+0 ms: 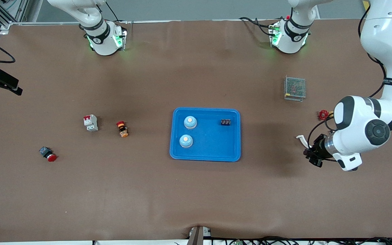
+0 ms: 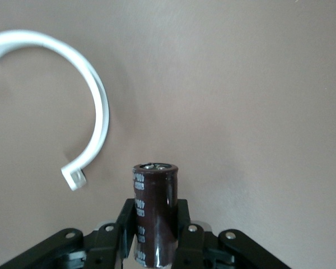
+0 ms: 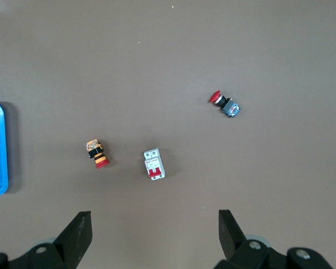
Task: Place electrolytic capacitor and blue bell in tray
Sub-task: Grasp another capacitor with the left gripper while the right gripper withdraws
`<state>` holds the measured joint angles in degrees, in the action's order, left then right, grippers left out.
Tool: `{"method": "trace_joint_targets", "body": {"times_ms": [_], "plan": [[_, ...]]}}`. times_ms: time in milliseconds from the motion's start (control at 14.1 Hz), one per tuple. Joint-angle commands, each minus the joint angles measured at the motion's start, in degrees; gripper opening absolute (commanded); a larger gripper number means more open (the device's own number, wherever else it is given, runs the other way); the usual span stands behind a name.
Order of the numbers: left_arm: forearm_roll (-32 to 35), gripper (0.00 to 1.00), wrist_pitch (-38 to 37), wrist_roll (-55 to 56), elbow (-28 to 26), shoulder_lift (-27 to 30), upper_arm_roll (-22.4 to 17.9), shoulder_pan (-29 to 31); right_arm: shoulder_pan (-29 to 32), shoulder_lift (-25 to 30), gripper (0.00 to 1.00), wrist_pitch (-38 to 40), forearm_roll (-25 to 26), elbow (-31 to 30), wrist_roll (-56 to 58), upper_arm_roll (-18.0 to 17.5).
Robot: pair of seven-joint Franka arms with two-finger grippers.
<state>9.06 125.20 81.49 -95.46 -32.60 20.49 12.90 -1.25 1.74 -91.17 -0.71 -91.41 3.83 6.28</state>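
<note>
While the right gripper (image 3: 154, 235) waits with its jaws spread wide and empty, high over the right arm's end of the table, the work in hand belongs to the other arm. Taking the blue tray (image 1: 205, 156) as landmark and going across the front view: toward the right arm's end lie a red-capped push button (image 1: 48, 154), a white circuit breaker (image 1: 91, 123) and an orange-and-black switch (image 1: 122, 129), all well apart from the tray. In the tray sit two blue bells (image 1: 190, 122), one nearer the front camera than the other, and a small black display module (image 1: 225, 122). Toward the left arm's end stand a metal mesh box (image 1: 295, 88), a red valve handle (image 1: 323, 114) and a white curved clip (image 1: 301, 139).

The left gripper (image 2: 155, 238) is clamped on the electrolytic capacitor (image 2: 154, 213), a dark brown cylinder lying level between the fingers, over bare table beside the clip and well apart from the tray.

The bell part looks done; the capacitor is grasped but not delivered. The next move likely calls for carrying it over the tray, lowering into a bare patch clear of the bells and module, then releasing.

A plain brown mat covers the table; cables trail along its edges.
</note>
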Motion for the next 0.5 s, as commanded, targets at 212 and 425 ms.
{"method": "trace_joint_targets", "body": {"times_ms": [212,425], "plan": [[-0.4,0.00,0.3,15.3,-3.5,3.1,0.7,-3.2,1.3,-0.3,1.00,0.7,0.5,2.2,0.2,-0.6],[-0.4,0.00,5.8,21.9,-8.9,6.8,1.3,-3.8,1.3,-0.3,1.00,1.0,0.7,2.2,0.2,-0.6]]}}
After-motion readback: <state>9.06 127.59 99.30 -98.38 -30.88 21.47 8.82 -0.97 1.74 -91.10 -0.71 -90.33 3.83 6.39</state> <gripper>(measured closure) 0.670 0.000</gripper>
